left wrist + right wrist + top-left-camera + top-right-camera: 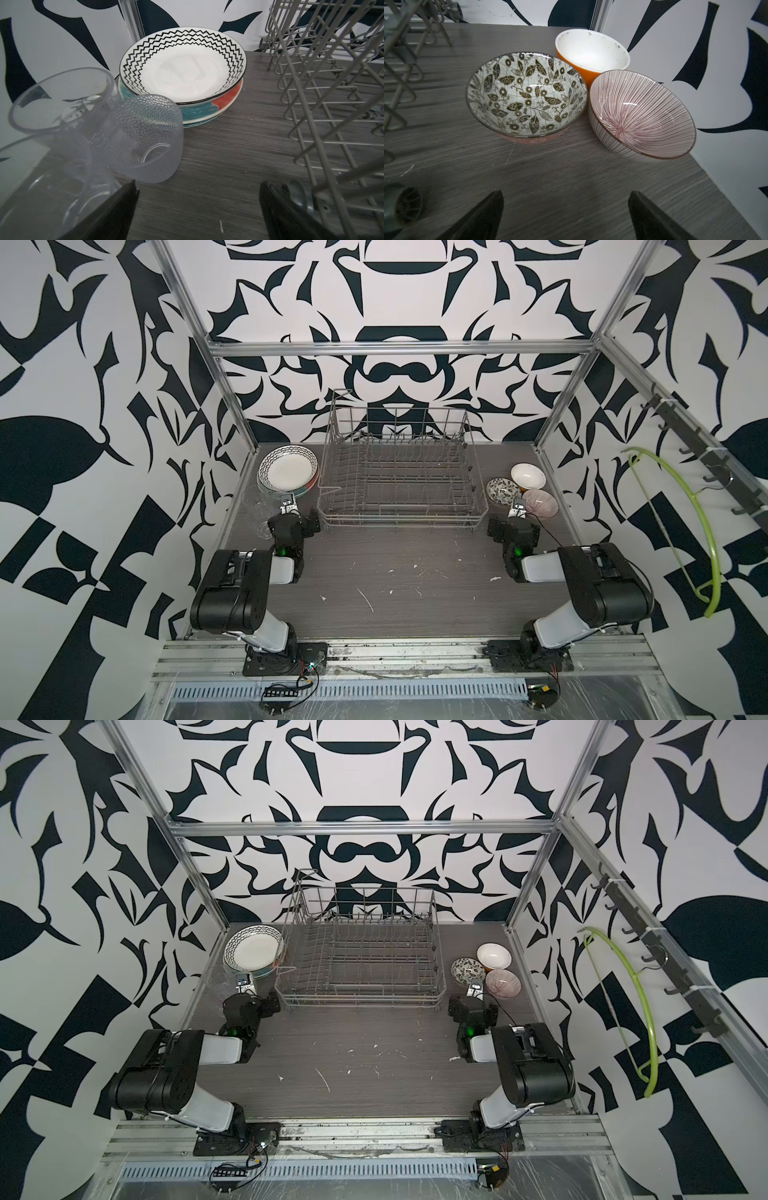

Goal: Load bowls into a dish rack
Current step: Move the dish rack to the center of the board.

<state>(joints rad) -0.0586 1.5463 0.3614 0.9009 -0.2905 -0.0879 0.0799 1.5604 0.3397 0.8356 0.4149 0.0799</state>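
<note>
Three pieces clustered close on the table [395, 572], right of the dish rack [399, 499] and outside it: orange bowl [591, 52], floral bowl [526, 93], striped bowl [641, 114]. Facing them, right gripper [566, 195]: jaws spread wide, nothing held. Between clear glasses [145, 135] and rack, left gripper [198, 187]: jaws equally wide, nothing held.

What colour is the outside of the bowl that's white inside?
The bowl is orange outside, clearest in the right wrist view.
</note>
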